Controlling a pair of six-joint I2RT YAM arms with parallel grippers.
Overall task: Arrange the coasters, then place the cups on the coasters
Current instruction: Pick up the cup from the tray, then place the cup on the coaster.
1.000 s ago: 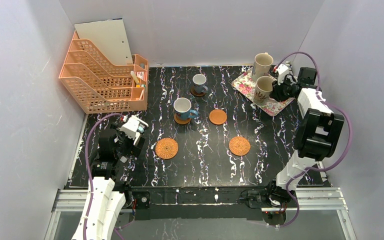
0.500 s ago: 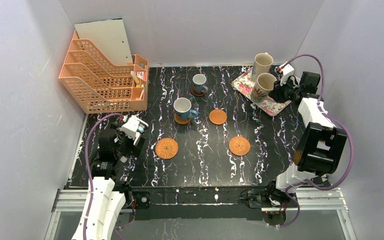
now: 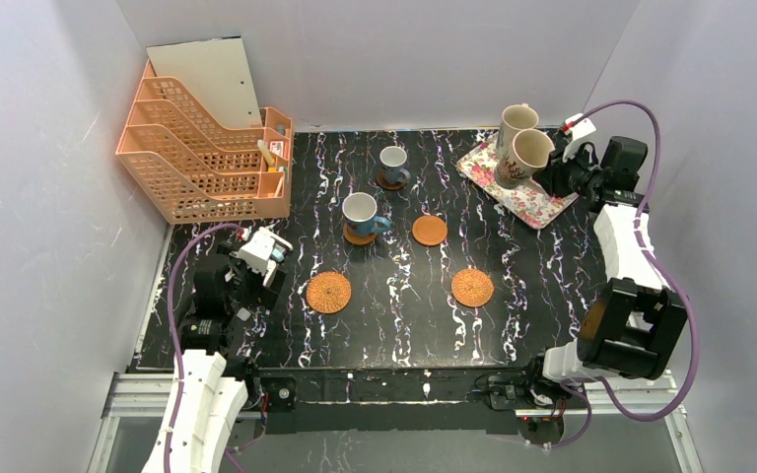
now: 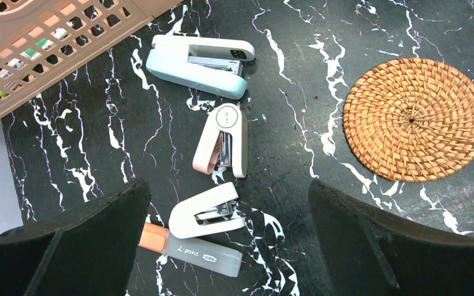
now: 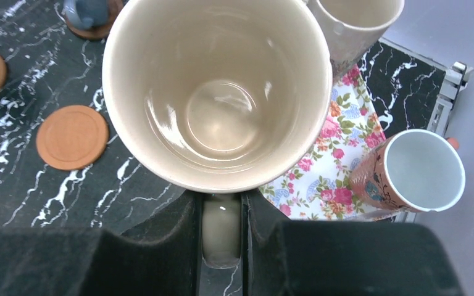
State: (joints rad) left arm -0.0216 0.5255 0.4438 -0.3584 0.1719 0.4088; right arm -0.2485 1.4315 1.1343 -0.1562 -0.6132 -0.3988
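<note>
Because the right tool (image 5: 222, 228) pinches its handle between nearly closed jaws, 1 beige mug (image 5: 219, 92) hangs ahead of it over the floral tray (image 5: 339, 154), probably bound for a bare coaster (image 5: 72, 137); the left tool (image 4: 228, 237) gapes empty.

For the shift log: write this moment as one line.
right gripper: shut on beige mug handle | left gripper: open, empty | blue cups: on coasters | bare coasters: three
</note>
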